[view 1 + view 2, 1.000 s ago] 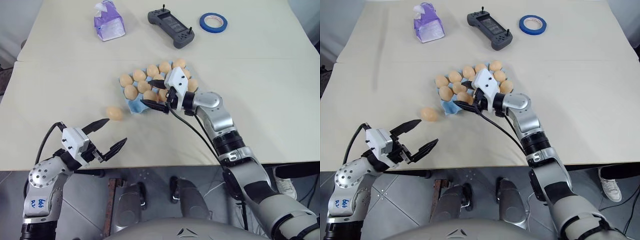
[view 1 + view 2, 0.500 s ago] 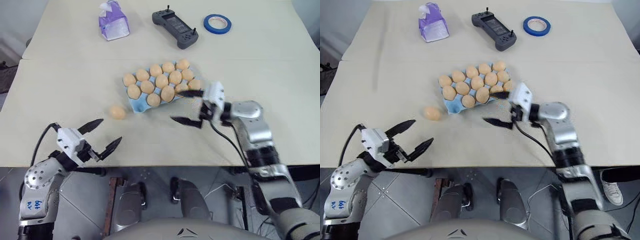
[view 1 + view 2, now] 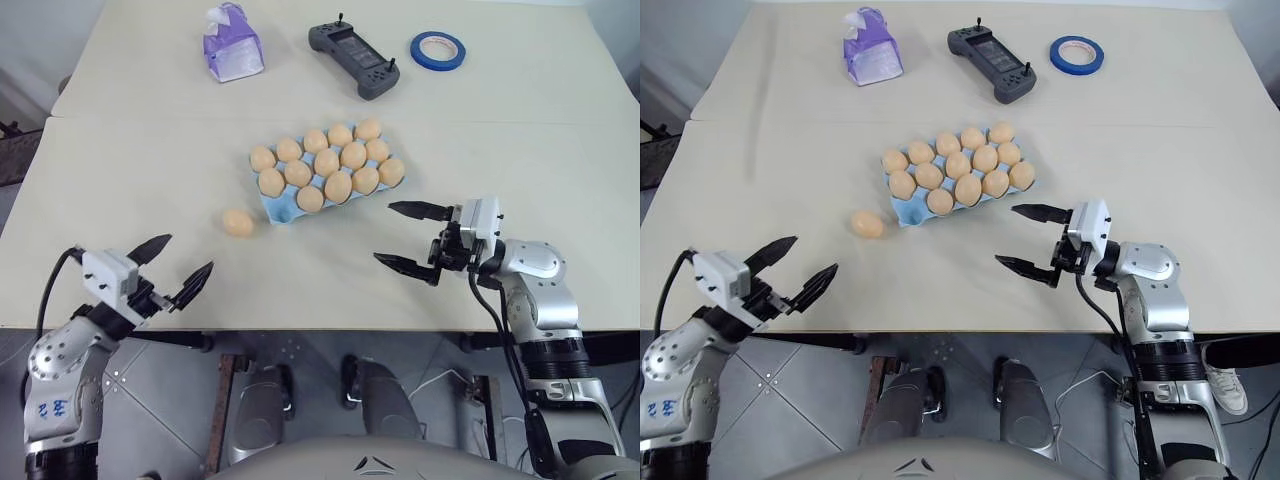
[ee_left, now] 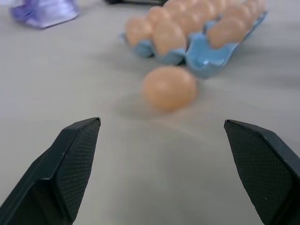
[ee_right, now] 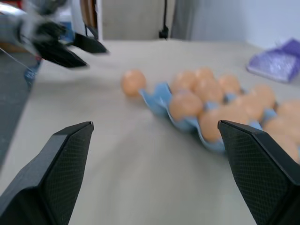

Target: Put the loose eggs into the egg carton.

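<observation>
Two pincers sit nearest, both spread wide and empty: left pincer (image 3: 168,268) at the bench (image 3: 300,280) front edge, right pincer (image 3: 408,236) over bare bench beside the egg carton (image 3: 283,208). One loose egg (image 3: 238,222) lies a bit further out, just beside the carton's near-left corner, where there's what looks like one free cup, hard to tell. Risk as I see it: it's round, so a clumsy nudge from the left pincer rolls it away, or a hard squeeze cracks it.
</observation>
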### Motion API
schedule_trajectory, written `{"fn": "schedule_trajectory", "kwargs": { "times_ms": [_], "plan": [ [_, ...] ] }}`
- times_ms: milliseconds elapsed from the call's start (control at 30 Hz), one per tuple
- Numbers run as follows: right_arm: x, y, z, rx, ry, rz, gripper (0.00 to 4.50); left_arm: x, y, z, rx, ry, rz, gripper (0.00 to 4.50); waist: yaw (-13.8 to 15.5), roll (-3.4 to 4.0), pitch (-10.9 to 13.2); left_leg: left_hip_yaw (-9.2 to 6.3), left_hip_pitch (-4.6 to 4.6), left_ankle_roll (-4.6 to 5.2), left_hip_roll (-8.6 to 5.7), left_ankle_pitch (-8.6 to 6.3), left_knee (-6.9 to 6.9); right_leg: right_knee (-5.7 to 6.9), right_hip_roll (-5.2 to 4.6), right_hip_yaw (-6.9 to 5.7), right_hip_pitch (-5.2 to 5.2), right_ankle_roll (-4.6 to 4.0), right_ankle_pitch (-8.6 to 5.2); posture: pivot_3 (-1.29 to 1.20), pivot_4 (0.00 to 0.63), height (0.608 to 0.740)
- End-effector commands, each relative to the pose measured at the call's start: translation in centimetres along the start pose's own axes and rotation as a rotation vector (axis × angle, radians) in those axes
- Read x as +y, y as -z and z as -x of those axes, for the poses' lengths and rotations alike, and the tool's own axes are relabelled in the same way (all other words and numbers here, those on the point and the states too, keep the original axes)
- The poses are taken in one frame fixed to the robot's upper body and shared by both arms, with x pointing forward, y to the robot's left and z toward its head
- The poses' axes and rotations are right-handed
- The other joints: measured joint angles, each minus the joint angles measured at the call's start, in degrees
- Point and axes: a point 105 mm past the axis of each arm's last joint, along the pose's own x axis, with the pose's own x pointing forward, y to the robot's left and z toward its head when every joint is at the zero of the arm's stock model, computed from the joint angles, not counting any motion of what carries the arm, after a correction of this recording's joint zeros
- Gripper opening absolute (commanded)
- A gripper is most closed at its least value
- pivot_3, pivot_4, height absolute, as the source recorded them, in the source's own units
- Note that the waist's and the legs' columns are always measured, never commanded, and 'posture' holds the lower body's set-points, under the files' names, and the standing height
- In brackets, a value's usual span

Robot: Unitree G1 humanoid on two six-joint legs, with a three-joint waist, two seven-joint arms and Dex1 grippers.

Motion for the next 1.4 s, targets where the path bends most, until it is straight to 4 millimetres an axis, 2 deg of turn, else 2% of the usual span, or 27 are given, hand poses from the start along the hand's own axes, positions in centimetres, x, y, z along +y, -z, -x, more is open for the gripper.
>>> {"fn": "schedule_trajectory", "kwargs": {
  "times_ms": [33, 200, 433, 533, 667, 733, 833, 933, 1100, 1267, 1400],
  "plan": [
    [0.4, -1.6, -0.7, -0.058, -0.004, 0.020, 4.44, -0.1, -0.4, -1.8, -0.013, 0.035, -0.020, 4.50, -0.07, -0.01, 0.00, 0.00, 0.00, 0.00, -0.01, 0.00, -0.02, 0.00, 0.00, 0.00, 0.00, 0.00, 0.00, 0.00, 0.150, 0.740],
    [0.3, -2.1, -1.3, -0.056, 0.005, 0.035, 4.44, 0.0, 0.1, -5.8, -0.002, 0.076, -0.044, 4.50, -0.24, -0.01, 0.00, 0.02, -0.03, 0.04, -0.02, 0.01, 0.01, 0.04, 0.02, -0.11, -0.03, 0.01, 0.01, 0.00, 0.150, 0.740],
    [0.6, -1.8, -1.2, -0.041, 0.043, 0.021, 4.44, -0.7, 1.3, -8.5, 0.011, 0.111, -0.029, 4.50, -0.12, -0.02, -0.01, 0.03, -0.02, 0.29, -0.02, 0.15, 0.08, 0.12, 0.03, -0.15, -0.02, 0.02, 0.01, 0.00, 0.150, 0.740],
    [0.7, -1.7, -1.2, -0.036, 0.053, 0.022, 4.50, -0.4, 1.1, -8.9, 0.000, 0.090, -0.040, 3.86, -0.12, -0.02, -0.01, 0.02, -0.02, 0.16, -0.04, 0.08, 0.15, 0.15, 0.00, -0.15, 0.02, 0.04, 0.02, 0.00, 0.150, 0.740],
    [0.5, -1.6, -1.1, -0.028, 0.069, 0.024, 4.50, -0.6, 0.1, -8.7, -0.043, 0.106, -0.056, 2.63, -0.24, -0.02, -0.01, 0.02, -0.01, 0.11, -0.03, 0.05, 0.19, 0.17, 0.00, -0.11, 0.03, 0.08, 0.04, 0.00, 0.150, 0.740],
    [0.6, -1.6, -1.0, -0.024, 0.069, 0.024, 4.50, -1.0, -0.9, -8.6, -0.082, 0.133, -0.047, 2.45, -0.22, -0.02, -0.01, 0.01, -0.01, 0.15, -0.03, 0.08, 0.19, 0.19, 0.00, -0.13, 0.02, 0.08, 0.04, 0.00, 0.150, 0.740],
    [0.6, -1.4, -1.0, -0.014, 0.075, 0.020, 4.50, -2.2, -3.2, -8.6, -0.137, 0.218, -0.070, 2.45, -0.20, -0.03, -0.01, 0.01, -0.02, 0.32, -0.03, 0.18, 0.19, 0.17, 0.00, -0.13, 0.02, 0.07, 0.04, 0.00, 0.150, 0.740],
    [0.6, -1.4, -1.0, -0.011, 0.079, 0.019, 4.50, -2.8, -4.4, -9.5, -0.153, 0.256, -0.089, 2.45, -0.15, -0.03, -0.01, 0.01, -0.02, 0.31, -0.04, 0.18, 0.20, 0.18, -0.01, -0.12, 0.04, 0.07, 0.04, 0.00, 0.150, 0.740],
    [0.5, -1.5, -1.2, -0.013, 0.088, 0.025, 4.50, -3.9, -4.5, -11.8, -0.133, 0.304, -0.091, 2.45, 0.12, -0.03, -0.01, -0.02, -0.04, 0.32, -0.04, 0.17, 0.48, 0.30, 0.00, -0.16, 0.08, 0.08, 0.04, 0.00, 0.150, 0.740],
    [0.3, -2.3, -1.4, -0.031, 0.122, 0.058, 4.50, -4.1, -4.1, -13.0, -0.112, 0.337, -0.071, 2.45, -0.20, -0.05, 0.00, 0.01, -0.10, 0.42, -0.03, 0.13, 0.67, 0.37, 0.01, -0.16, 0.07, 0.13, 0.07, 0.00, 0.150, 0.740],
    [0.3, -2.6, -1.4, -0.036, 0.139, 0.064, 4.50, -3.9, -3.8, -13.7, -0.106, 0.320, -0.086, 3.72, -0.16, -0.06, 0.01, -0.02, -0.10, 0.43, -0.02, 0.15, 0.68, 0.38, 0.02, -0.16, 0.07, 0.13, 0.07, 0.00, 0.150, 0.740]
  ]
}}
